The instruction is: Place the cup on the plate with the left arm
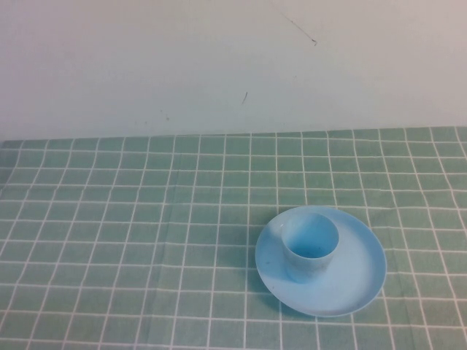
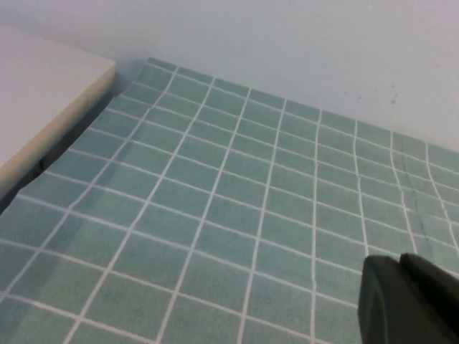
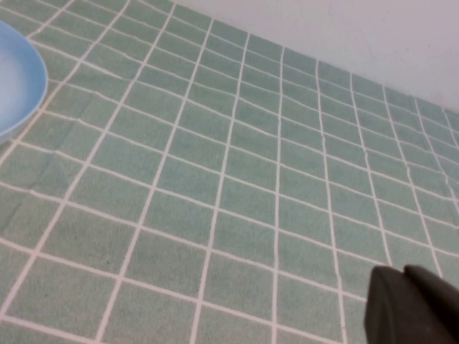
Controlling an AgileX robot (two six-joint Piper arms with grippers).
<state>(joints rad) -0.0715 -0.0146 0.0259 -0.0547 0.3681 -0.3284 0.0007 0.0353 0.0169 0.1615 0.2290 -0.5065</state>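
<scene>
The table is covered by a green checked cloth (image 1: 131, 240), and a pale wall (image 1: 219, 58) is seen behind it. Near the front of the cloth, to the right of its middle, the plate (image 1: 357, 281) is laid flat. The cup (image 1: 310, 246) is set upright on the plate, toward the plate's left and back part, away from its centre. The cup's long axis is held vertical and its open mouth is turned upward; no lean is seen. An edge of the plate (image 3: 18, 79) is also caught in the right wrist view. Neither arm is shown in the high view. Only a dark part of the left gripper (image 2: 409, 301) is seen over bare cloth well away from the plate, and likewise the right gripper (image 3: 412, 308); both grippers' fingers are pressed together with nothing between them.
</scene>
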